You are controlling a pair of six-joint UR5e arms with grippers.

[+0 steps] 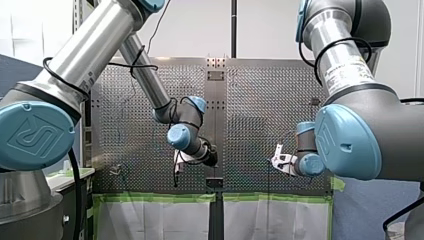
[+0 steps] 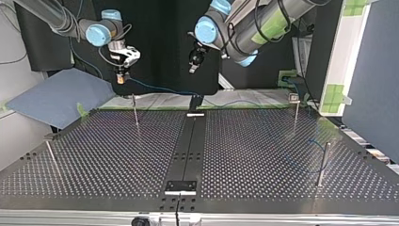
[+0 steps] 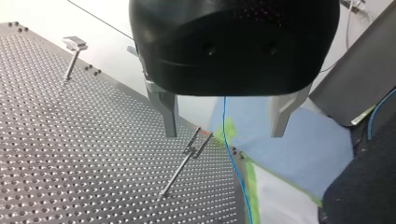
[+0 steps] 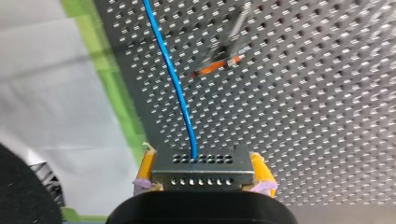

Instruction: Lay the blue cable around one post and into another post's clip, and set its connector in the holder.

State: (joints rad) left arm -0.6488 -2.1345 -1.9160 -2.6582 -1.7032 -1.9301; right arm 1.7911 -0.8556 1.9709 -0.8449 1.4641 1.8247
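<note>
My right gripper (image 4: 201, 157) is shut, its yellow pads clamped on the metal connector (image 4: 201, 170). The blue cable (image 4: 173, 81) runs out of the connector over the perforated table. In the top view this gripper (image 2: 122, 76) hangs above the far left edge, close to a thin post (image 2: 135, 113). My left gripper (image 3: 225, 134) is open, and the cable (image 3: 224, 116) passes between its metal fingers without touching them. A clip post (image 3: 196, 145) stands just beyond those fingers. In the top view my left gripper (image 2: 193, 67) hovers over the far middle.
More posts stand on the table: one at the far right (image 2: 296, 110), a thicker one at the near right (image 2: 323, 162) and one at the near left (image 2: 51, 155). A black strip (image 2: 188, 141) runs down the table's middle. Green tape (image 4: 116, 88) lines the edge.
</note>
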